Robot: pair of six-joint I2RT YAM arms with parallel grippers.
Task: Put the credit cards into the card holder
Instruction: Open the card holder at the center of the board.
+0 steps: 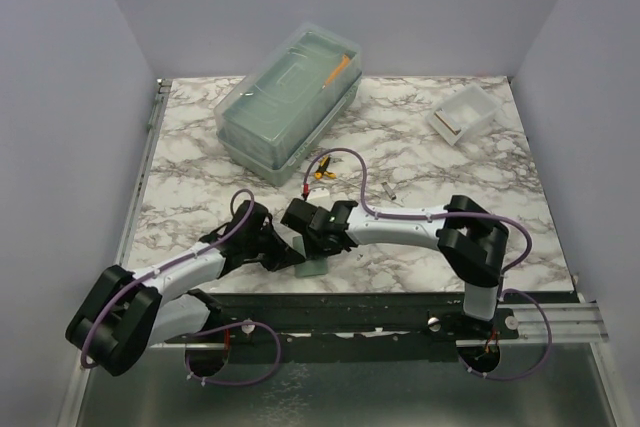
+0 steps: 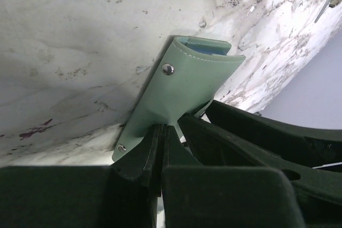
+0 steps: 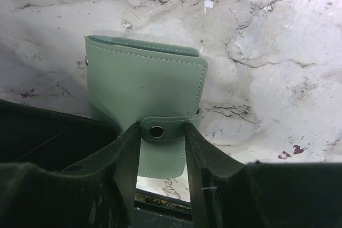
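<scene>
The grey-green card holder (image 1: 313, 268) stands folded on the marble table near its front edge. In the left wrist view my left gripper (image 2: 163, 127) is shut on the lower edge of the card holder's (image 2: 181, 84) cover. In the right wrist view my right gripper (image 3: 162, 132) is open, its fingers either side of the snap strap (image 3: 160, 131) across the card holder (image 3: 144, 84). In the top view the left gripper (image 1: 285, 253) and right gripper (image 1: 318, 244) meet over it. No credit card shows; any are hidden or out of view.
A large translucent lidded box (image 1: 288, 102) stands at the back left with an orange item on it. A small white tray (image 1: 463, 113) is at the back right. A yellow-handled tool (image 1: 320, 170) and a small grey piece (image 1: 389, 190) lie mid-table. The table's front edge (image 1: 380, 295) is just in front of the card holder.
</scene>
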